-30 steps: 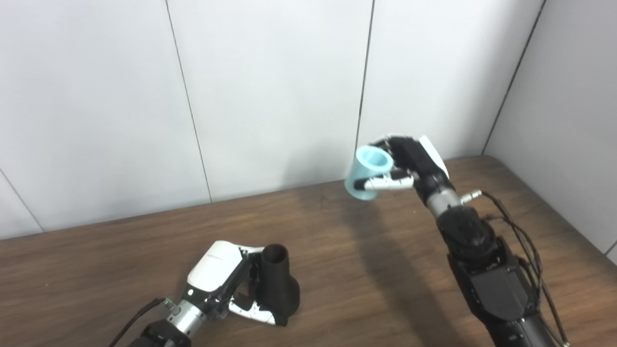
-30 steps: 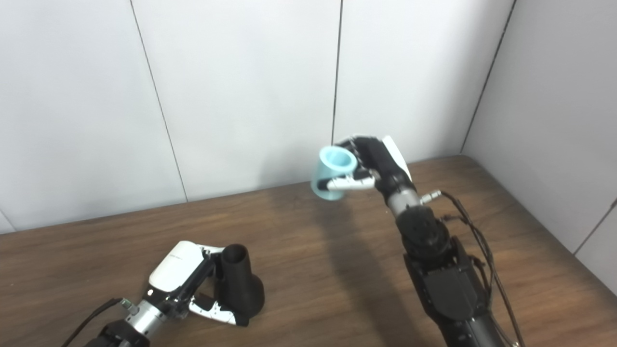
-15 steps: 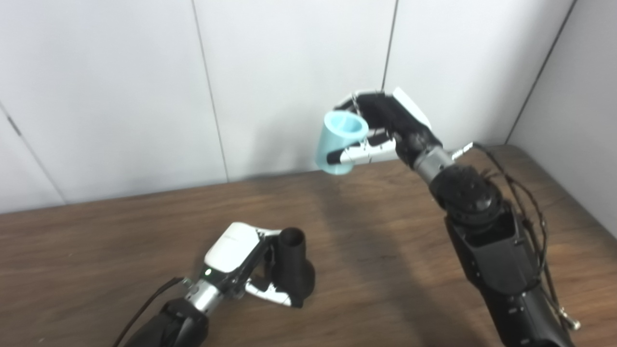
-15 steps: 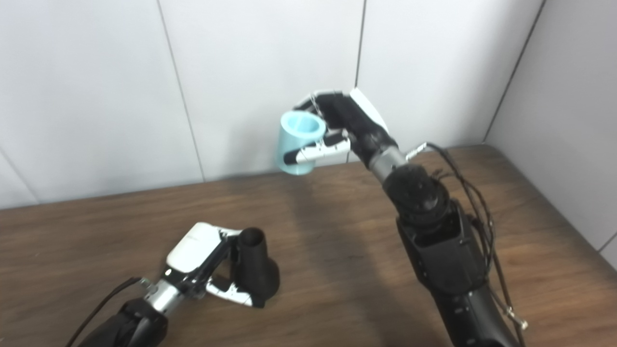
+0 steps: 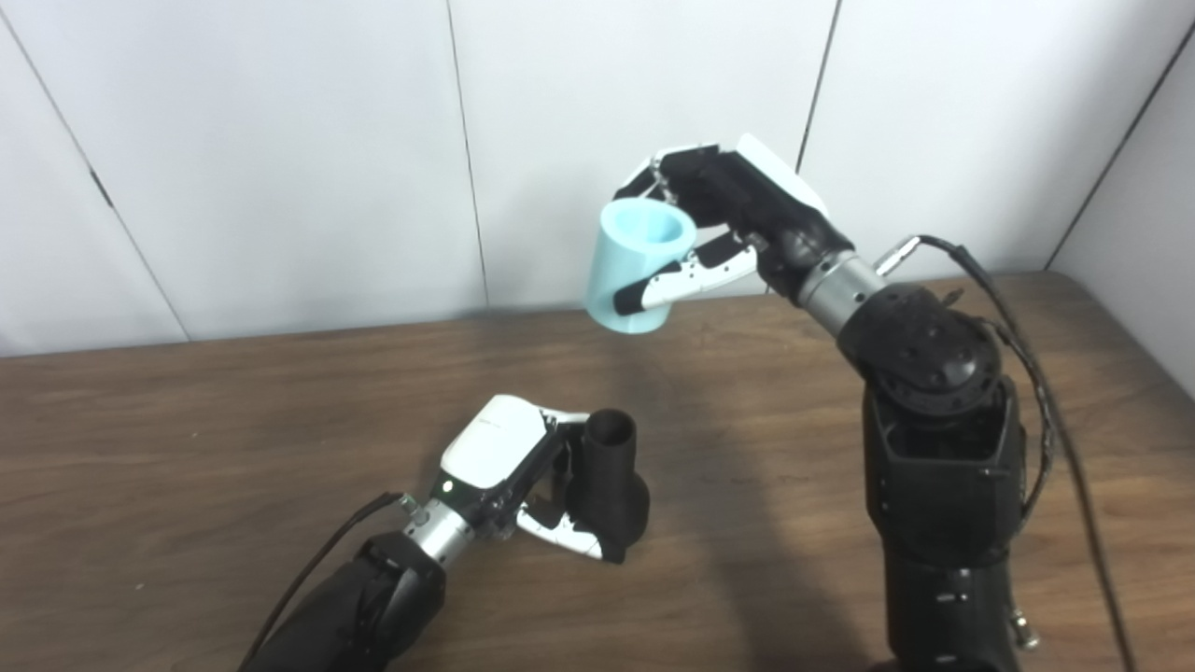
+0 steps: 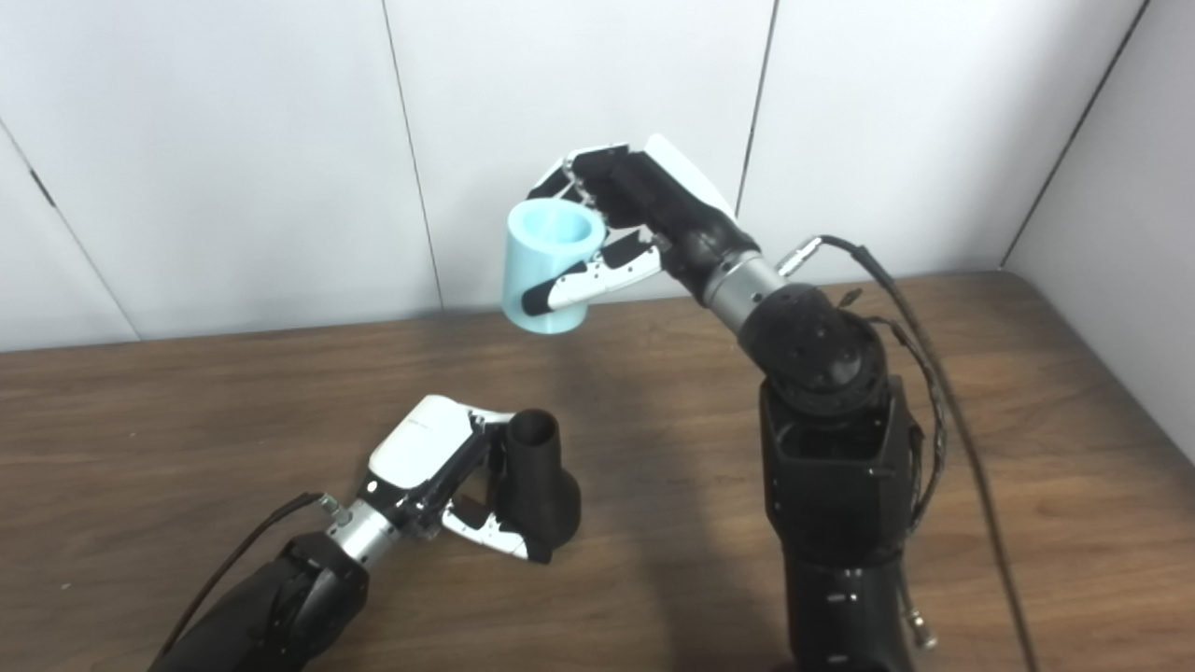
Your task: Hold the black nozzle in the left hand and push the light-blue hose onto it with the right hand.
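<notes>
The black nozzle [image 5: 609, 485] stands upright on the wooden table, its narrow open end pointing up. My left hand [image 5: 509, 471] is shut on the nozzle low at its left side, with the thumb across its base. My right hand [image 5: 738, 229] is shut on the light-blue hose [image 5: 638, 269], a short wide tube, and holds it in the air above the nozzle and a little behind it. The hose's open end faces up and is slightly tilted. The same shows in the right eye view: nozzle [image 6: 534, 485], hose [image 6: 549, 267].
The wooden table [image 5: 187, 429] runs up to white wall panels [image 5: 280, 140] at the back and at the right. Black cables [image 5: 1055, 420] hang along my right arm.
The camera has shifted, so the whole scene sits further right. My right hand has carried the hose up and leftwards, closer over the nozzle. My left hand keeps its hold on the nozzle.
</notes>
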Motion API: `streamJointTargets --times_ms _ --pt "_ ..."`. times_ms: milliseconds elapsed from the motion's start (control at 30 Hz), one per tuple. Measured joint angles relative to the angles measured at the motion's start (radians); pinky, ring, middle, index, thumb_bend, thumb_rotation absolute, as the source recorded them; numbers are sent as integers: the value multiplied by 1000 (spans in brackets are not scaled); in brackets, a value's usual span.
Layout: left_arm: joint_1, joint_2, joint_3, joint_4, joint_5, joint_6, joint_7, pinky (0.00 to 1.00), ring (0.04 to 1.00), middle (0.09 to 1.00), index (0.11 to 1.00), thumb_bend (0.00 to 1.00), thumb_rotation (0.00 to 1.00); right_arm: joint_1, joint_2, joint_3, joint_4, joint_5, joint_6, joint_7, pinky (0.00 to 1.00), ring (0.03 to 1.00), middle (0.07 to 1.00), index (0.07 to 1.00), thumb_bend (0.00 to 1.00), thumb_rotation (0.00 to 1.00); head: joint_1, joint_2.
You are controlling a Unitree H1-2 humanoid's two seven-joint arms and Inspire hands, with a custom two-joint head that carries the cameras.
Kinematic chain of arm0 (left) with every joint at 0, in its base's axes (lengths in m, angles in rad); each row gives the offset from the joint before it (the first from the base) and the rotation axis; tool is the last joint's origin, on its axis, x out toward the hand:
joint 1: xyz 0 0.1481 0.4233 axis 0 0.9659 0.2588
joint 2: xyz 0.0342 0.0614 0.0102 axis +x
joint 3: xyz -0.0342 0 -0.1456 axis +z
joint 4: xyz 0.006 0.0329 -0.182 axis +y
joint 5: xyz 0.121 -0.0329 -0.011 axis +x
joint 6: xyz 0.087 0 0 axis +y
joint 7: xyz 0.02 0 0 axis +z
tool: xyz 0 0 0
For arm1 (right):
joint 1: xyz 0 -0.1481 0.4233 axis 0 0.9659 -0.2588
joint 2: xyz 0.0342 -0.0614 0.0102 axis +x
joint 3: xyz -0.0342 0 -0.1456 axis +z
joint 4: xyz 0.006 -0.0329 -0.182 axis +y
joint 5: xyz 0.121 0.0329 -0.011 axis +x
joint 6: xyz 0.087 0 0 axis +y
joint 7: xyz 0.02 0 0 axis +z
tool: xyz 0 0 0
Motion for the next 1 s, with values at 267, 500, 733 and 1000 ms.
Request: streamJointTargets --times_ms 267,500,733,1000 --pt "5 -8 6 -6 0 16 -11 258 335 451 486 526 0 -23 115 -86 -53 -188 0 225 281 361 448 487 531 0 12 14" --pt "13 -8 9 -20 1 26 -14 255 336 435 489 524 0 -22 121 -123 -54 -244 0 306 318 393 463 481 532 0 21 28" --pt "15 -10 9 -25 2 29 -19 247 327 472 482 528 0 -3 112 -115 -69 -242 0 339 288 360 435 485 531 0 28 37" --pt "16 -10 9 -27 2 31 -21 240 324 472 482 528 0 77 91 -68 -55 -206 0 337 262 336 418 492 528 0 31 46"
